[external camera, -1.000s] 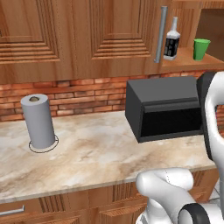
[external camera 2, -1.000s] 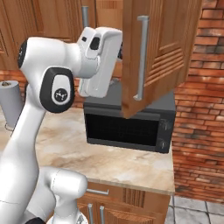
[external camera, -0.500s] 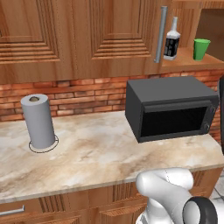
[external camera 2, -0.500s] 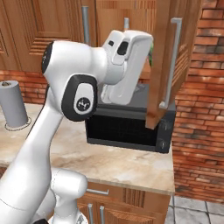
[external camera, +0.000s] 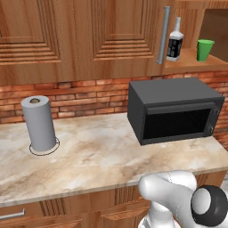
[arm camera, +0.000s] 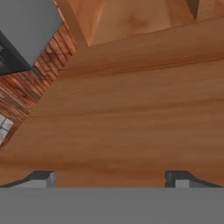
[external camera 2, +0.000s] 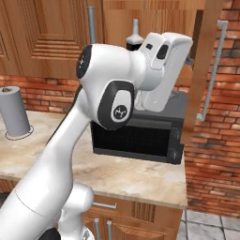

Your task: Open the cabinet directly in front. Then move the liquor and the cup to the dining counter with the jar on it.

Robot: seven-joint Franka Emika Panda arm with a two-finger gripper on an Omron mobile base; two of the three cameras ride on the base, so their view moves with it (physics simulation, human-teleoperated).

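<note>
The cabinet [external camera: 107, 40] hangs above the worktop, and its right door [external camera 2: 206, 70] stands swung out, edge-on, with a long silver handle [external camera 2: 213, 70]. On the bared shelf stand the liquor [external camera: 175, 42], a white bottle with a black label, and to its right the green cup [external camera: 205, 50]. The liquor's neck [external camera 2: 135, 33] pokes up behind my arm. My white hand [external camera 2: 164, 58] is raised close beside the open door. My gripper [arm camera: 109, 178] is open, its fingertips [arm camera: 41, 177] wide apart and facing the door's plain wood with nothing between them. The dining counter and the jar are out of view.
A black microwave [external camera: 173, 111] sits on the marble worktop [external camera: 98, 156] under the open shelf. A grey paper-towel roll [external camera: 40, 124] stands at the left. A brick wall [external camera 2: 220, 140] closes in the right side. The open door juts out over the microwave.
The cabinet's right door has swung further open, from angled to edge-on. My arm has followed it to the right and its raised part has left the left base view.
</note>
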